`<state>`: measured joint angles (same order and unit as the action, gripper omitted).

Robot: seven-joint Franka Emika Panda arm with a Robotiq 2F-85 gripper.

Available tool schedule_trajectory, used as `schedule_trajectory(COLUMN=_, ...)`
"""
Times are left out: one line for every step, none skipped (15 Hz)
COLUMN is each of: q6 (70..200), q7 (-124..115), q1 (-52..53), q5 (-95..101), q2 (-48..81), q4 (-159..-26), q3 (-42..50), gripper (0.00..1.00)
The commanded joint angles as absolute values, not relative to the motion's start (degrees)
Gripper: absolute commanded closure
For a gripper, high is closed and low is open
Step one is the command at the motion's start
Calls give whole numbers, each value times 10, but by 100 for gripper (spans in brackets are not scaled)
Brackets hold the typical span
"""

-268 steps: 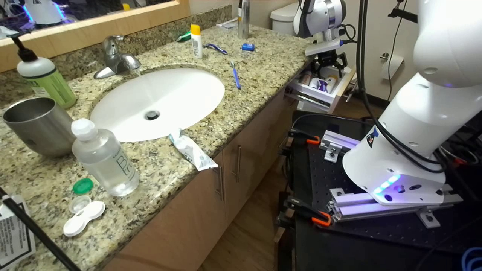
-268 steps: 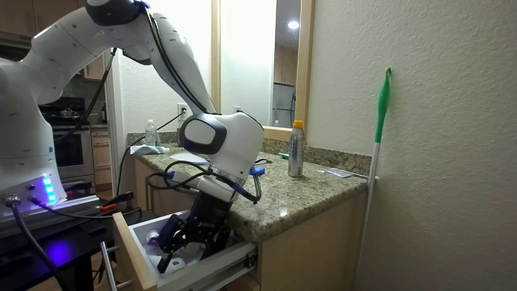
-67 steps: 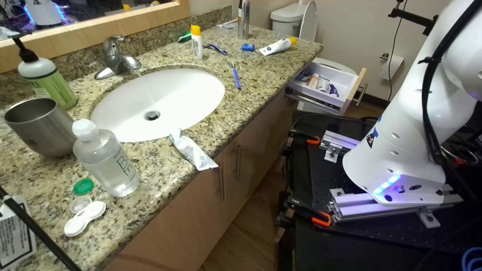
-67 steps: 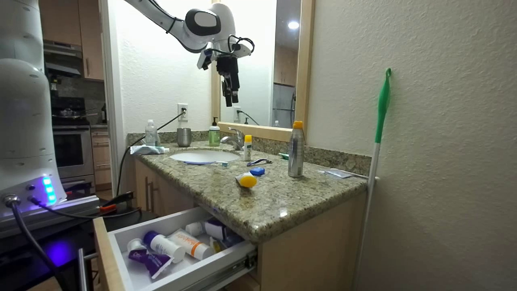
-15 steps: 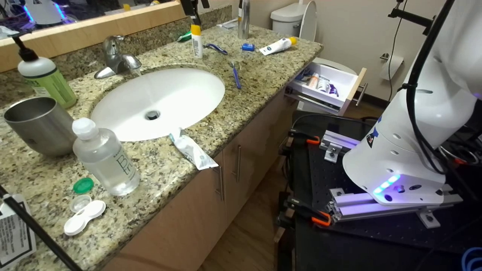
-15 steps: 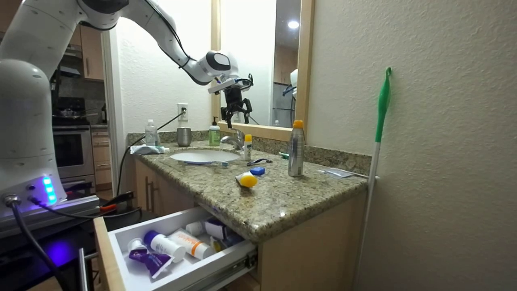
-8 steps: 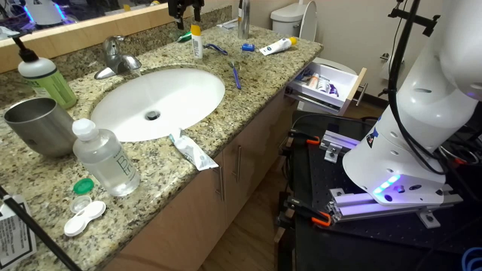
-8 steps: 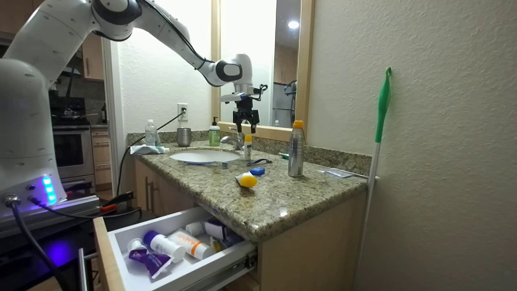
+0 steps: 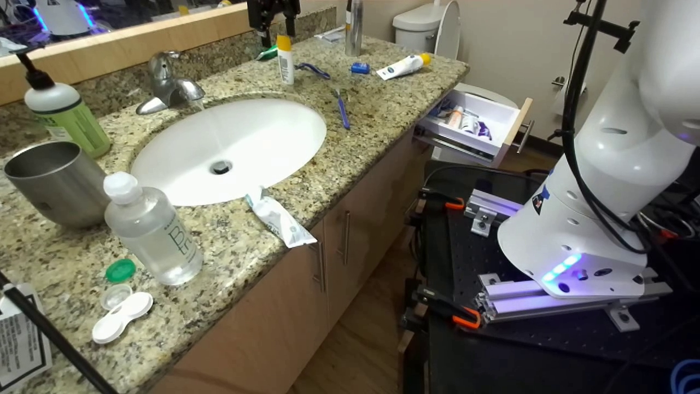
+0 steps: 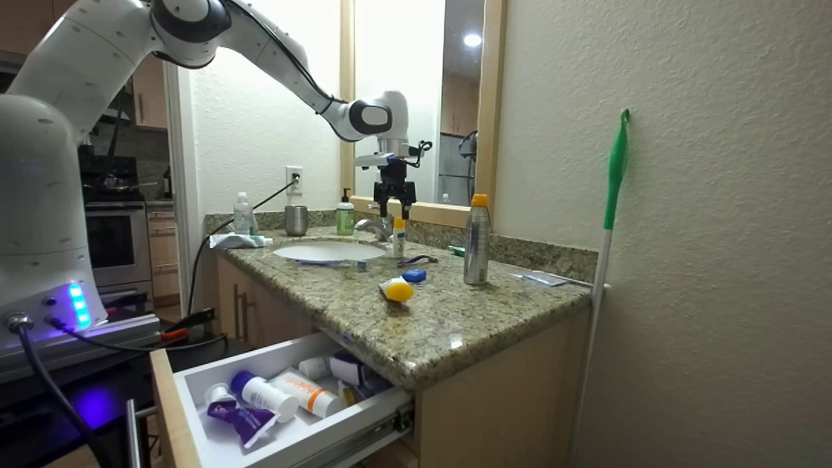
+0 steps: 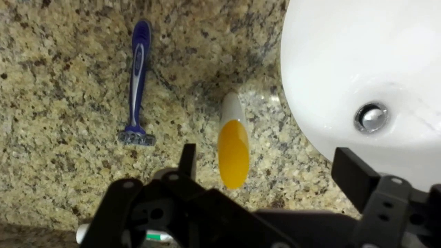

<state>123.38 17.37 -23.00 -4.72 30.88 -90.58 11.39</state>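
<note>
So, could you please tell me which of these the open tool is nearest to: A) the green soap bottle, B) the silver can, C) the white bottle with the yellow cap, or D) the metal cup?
C: in the wrist view the white bottle appears between the parted fingers of the tool.

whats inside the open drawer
The drawer shows a crumpled purple tube, a white container with a blue-purple end and a white tube with an orange stripe. Farther back, a boxy thing partly shows; anything in the rear is covered by the counter.
</note>
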Motion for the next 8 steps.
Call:
schedule_trajectory(q6=1180, q7=170, q1=-250, q5=-48, q2=328, q4=-889, q3=115, gripper=0)
schedule_trajectory(q6=1205, q7=171, q1=-242, q5=-45, q2=315, q4=-903, q3=111, gripper=0)
schedule_trajectory(q6=1203, q7=171, q1=-245, q5=-44, q2=317, q4=-903, q3=112, gripper=0)
schedule_trajectory(q6=1204, q7=171, q1=-246, q5=-44, q2=318, q4=-903, q3=112, gripper=0)
schedule_trajectory(q6=1204, q7=171, q1=-245, q5=-45, q2=318, q4=-903, q3=112, gripper=0)
schedule_trajectory(q6=1204, q7=171, q1=-244, q5=-44, q2=318, q4=-902, q3=111, gripper=19)
schedule_trajectory(q6=1214, q7=170, q1=-243, q5=-45, q2=320, q4=-900, q3=111, gripper=26)
schedule_trajectory(q6=1218, q7=170, q1=-243, q5=-45, q2=320, q4=-903, q3=110, gripper=33)
